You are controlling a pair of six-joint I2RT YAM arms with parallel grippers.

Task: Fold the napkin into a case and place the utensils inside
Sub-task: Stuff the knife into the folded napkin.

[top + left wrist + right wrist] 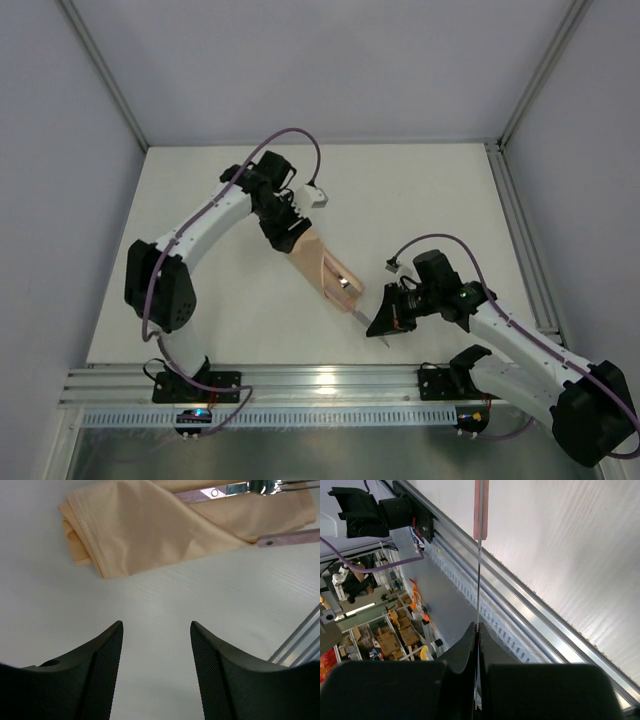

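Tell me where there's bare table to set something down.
Free: far right, between the case and the side rail; near left, between the left arm and the case. Crowded at the case's near end, where the right gripper holds a utensil.

No legible text, no labels, no numbers

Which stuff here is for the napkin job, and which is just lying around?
For the job: case, fork, knife in the right gripper.
Just there: rail, cables.
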